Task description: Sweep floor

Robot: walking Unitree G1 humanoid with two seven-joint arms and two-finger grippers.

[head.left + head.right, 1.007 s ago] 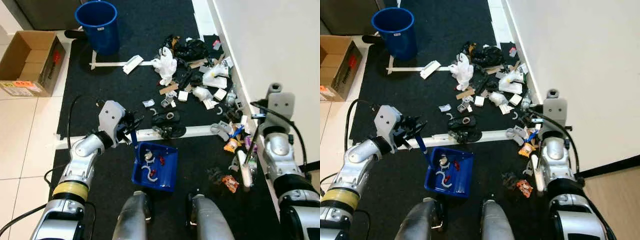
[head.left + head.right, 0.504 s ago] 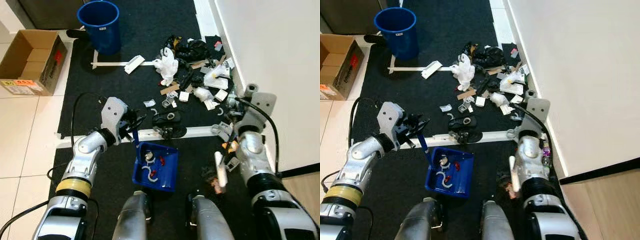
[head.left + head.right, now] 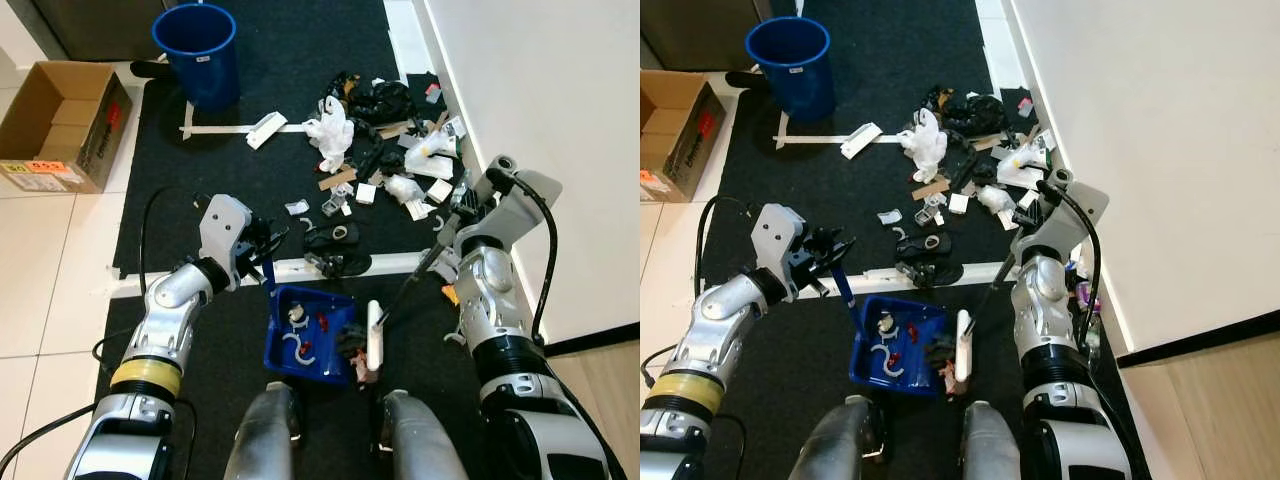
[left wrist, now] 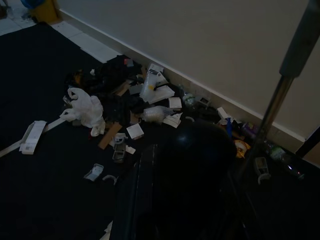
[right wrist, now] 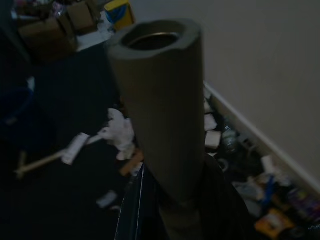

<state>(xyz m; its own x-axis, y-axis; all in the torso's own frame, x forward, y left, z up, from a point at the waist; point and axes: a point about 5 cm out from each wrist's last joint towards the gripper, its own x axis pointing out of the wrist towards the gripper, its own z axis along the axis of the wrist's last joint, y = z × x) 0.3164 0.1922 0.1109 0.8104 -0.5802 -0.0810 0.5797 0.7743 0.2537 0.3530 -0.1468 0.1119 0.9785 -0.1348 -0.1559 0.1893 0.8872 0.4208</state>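
Head cam: my left pincer is clenched on the upright blue handle of the dustpan, which sits on the black mat just ahead of my legs w/ a few scraps inside. My right pincer grips the broom stick; the stick slants down to the white broom head, which lies against the dustpan's right edge w/ bits of rubbish beside it. Main rubbish pile is further up the mat by the wall; blue bucket at the mat's far end, cardboard box on the tiles to the left. L wrist cam: dark, pile along the skirting visible, broom stick crossing. R wrist cam: broom stick's hollow end close up, rubbish behind.
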